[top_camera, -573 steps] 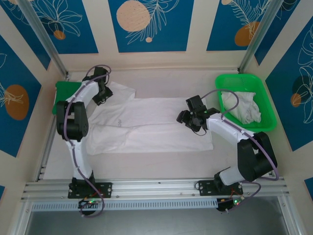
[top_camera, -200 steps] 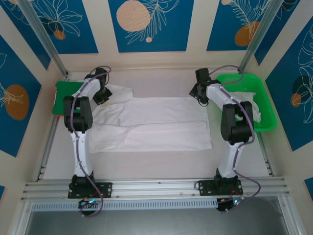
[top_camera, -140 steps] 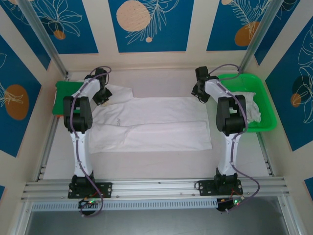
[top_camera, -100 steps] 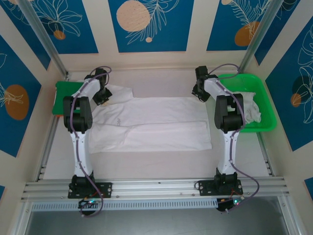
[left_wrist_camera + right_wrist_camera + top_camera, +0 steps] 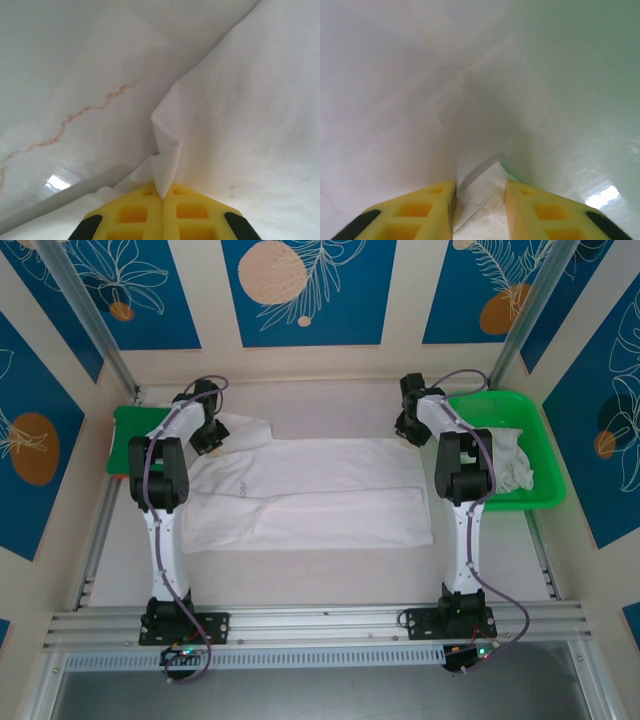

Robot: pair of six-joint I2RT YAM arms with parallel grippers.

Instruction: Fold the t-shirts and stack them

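Our left gripper [image 5: 162, 194] pinches the t-shirt [image 5: 330, 480] well apart from the green tray [image 5: 492, 396]; our right gripper [image 5: 480, 187], beside the tray, stands narrowly parted.

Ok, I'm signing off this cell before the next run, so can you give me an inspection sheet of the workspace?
Surface: white table, thin reddish mark.
Job's things: one t-shirt spread flat, partly folded; more shirts crumpled in green tray.
Clutter: green board at far left.
Jaws: left jaws shut on a shirt fold; right jaws open around a shirt corner.
Cables: purple cables run along the arms.
Surroundings: blue patterned wall panels.
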